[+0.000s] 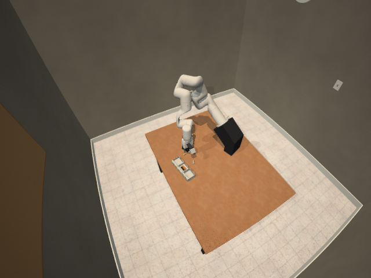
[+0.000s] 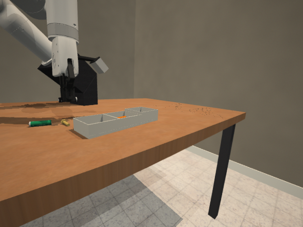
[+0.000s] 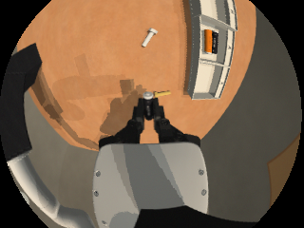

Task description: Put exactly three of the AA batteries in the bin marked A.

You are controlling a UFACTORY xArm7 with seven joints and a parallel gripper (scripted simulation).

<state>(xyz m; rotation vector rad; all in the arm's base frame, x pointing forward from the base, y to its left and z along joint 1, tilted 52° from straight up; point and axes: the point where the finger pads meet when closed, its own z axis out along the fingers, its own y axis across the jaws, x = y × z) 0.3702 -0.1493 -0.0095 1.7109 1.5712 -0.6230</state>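
Dull grey-brown walls (image 2: 195, 61) close in a floor (image 1: 134, 209) of pale speckled tiles, edged by a light baseboard (image 2: 256, 174). A wooden table (image 2: 61, 151) stands on thin black legs (image 2: 221, 168) — its shadow darkens the tiles beneath. One wall carries a small grey plate (image 1: 337, 85); a brown panel (image 1: 18, 194) sits at the left.

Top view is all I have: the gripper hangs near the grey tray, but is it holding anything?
Observer: Yes. The wrist view shows the gripper shut on a small dark cylinder with a silvery cap, likely a battery.
Operator: Anything inside the tray?
Observer: The grey three-compartment tray has one orange and one black battery in its middle compartment; the end compartments show nothing.
Operator: What lies loose nearby?
Observer: A green cylinder and a small yellow bolt lie on the table near one end of the tray; a white bolt lies apart.
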